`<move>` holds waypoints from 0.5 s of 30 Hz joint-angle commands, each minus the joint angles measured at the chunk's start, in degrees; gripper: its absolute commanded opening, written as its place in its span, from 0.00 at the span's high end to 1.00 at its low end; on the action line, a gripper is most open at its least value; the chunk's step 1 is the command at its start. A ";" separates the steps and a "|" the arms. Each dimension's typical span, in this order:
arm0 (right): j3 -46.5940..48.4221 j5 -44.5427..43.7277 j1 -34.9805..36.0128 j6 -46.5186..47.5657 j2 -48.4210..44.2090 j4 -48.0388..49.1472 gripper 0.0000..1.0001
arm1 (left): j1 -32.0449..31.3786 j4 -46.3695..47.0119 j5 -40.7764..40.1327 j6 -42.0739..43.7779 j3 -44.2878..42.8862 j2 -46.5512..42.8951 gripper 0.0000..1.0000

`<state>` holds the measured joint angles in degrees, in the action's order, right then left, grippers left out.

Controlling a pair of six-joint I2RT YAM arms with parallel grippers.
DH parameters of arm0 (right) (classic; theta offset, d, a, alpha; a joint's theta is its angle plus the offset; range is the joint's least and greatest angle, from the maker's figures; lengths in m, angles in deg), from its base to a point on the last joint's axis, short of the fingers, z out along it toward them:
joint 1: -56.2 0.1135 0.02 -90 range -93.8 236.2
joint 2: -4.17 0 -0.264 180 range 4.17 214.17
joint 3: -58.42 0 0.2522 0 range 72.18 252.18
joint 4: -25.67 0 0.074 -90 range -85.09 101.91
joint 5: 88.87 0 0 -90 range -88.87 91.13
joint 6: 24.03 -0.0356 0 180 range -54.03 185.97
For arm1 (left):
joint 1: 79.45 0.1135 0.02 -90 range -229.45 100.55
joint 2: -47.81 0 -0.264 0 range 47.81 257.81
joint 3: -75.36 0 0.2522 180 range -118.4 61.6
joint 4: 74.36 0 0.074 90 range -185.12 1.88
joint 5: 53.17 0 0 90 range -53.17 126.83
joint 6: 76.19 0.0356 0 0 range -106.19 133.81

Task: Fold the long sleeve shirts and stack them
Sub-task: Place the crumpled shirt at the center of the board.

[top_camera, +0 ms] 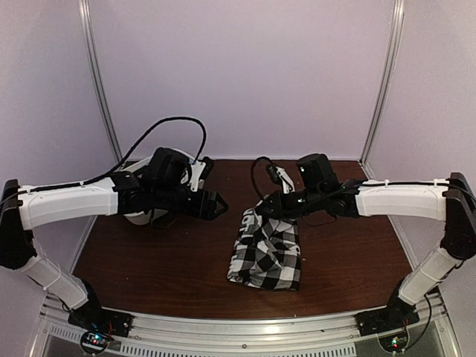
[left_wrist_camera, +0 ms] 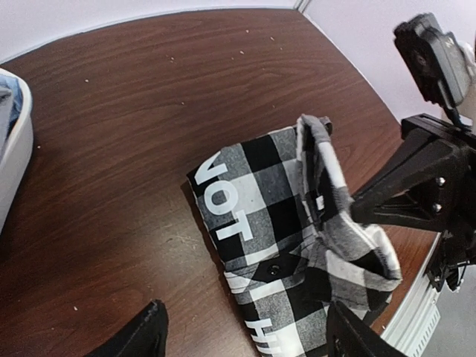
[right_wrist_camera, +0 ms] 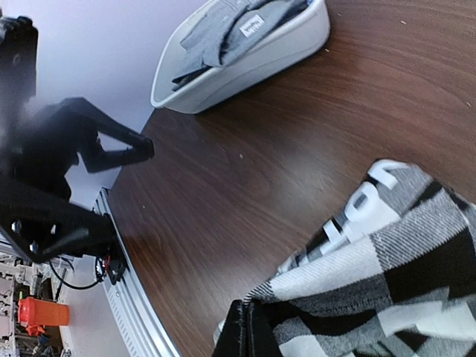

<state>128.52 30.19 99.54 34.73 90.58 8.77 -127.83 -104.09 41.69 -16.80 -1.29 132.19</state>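
Observation:
The black-and-white checked shirt [top_camera: 268, 256] lies folded into a narrow bundle on the brown table, right of centre. It also shows in the left wrist view [left_wrist_camera: 275, 223] and the right wrist view [right_wrist_camera: 394, 260]. My right gripper [top_camera: 260, 210] is shut on the shirt's far edge and holds that edge raised off the table; its closed fingers pinch the cloth [right_wrist_camera: 247, 331]. My left gripper [top_camera: 222, 204] is open and empty, hovering just left of the shirt, its fingers spread wide [left_wrist_camera: 245, 323]. The grey shirt [right_wrist_camera: 230, 30] with a small label lies crumpled in the tub.
The white oval tub [right_wrist_camera: 245, 63] stands at the far left of the table, mostly hidden behind my left arm in the top view; its rim shows in the left wrist view [left_wrist_camera: 15, 149]. A metal rail [top_camera: 238, 327] runs along the table's near edge.

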 commanded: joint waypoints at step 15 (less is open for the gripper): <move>47.80 5.69 1.76 -1.63 40.42 6.30 0.87 | 1.36 1.82 -1.65 -6.24 9.36 -5.15 0.24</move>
<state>169.94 35.81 100.93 32.26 128.46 16.86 -126.65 -104.04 40.60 -20.39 6.99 125.30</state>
